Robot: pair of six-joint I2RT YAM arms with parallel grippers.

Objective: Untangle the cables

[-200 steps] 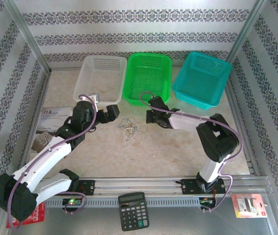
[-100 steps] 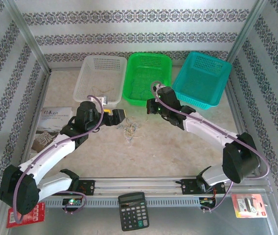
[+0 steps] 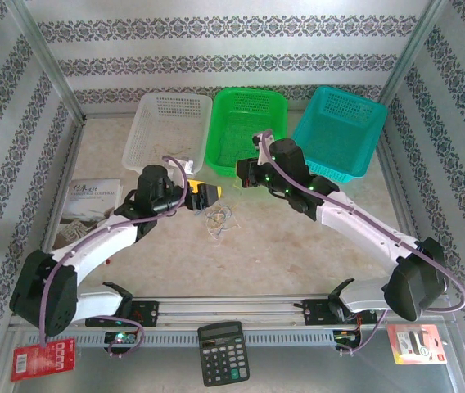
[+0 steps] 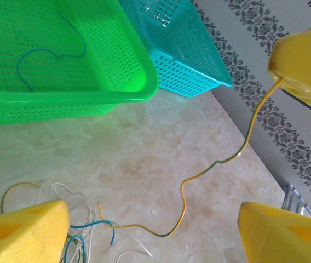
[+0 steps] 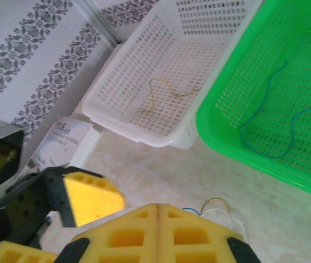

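A small tangle of thin cables lies on the table between my arms; blue and white strands of it show by my left pad. One yellow-green cable rises from the tangle up to my right gripper's pad. My right gripper is shut, hovering just in front of the green basket. My left gripper is open well above the table, the yellow-green cable lying between its pads. A blue cable lies in the green basket and a tan one in the white basket.
A teal basket stands to the right of the green one. A booklet lies left of my left arm. A calculator and two packets lie beyond the near rail.
My right arm has stretched out toward the green basket with its gripper shut, drawing the yellow-green cable out. My left gripper moved right to the tangle and its jaws narrowed a little.
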